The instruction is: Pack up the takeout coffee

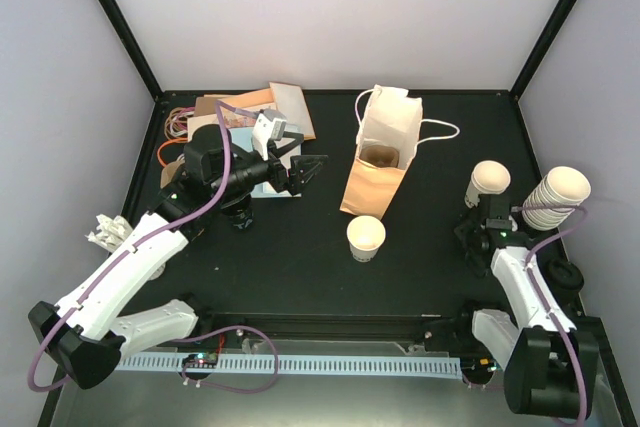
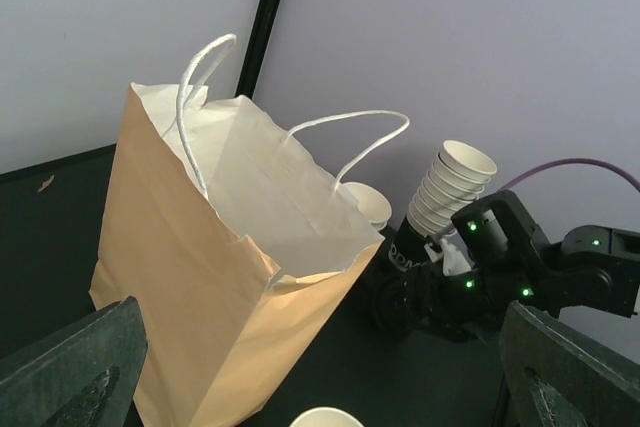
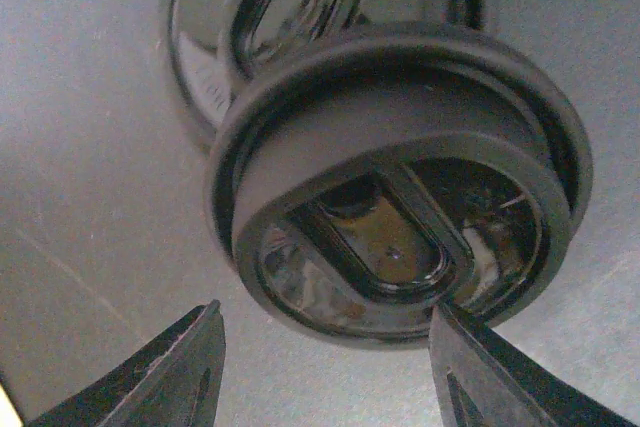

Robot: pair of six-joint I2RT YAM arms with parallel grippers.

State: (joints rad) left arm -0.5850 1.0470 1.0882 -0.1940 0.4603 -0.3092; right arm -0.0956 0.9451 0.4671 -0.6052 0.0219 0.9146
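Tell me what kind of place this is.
Probably a lab test cell staged as a takeout counter: blank white walls box in a black table, and the goods on it include a paper bag and stacked cups.

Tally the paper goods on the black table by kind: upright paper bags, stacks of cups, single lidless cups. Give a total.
Upright paper bag: 1
Stack of cups: 1
Single lidless cups: 2, one in front of the bag, one just left of the stack
Total: 4
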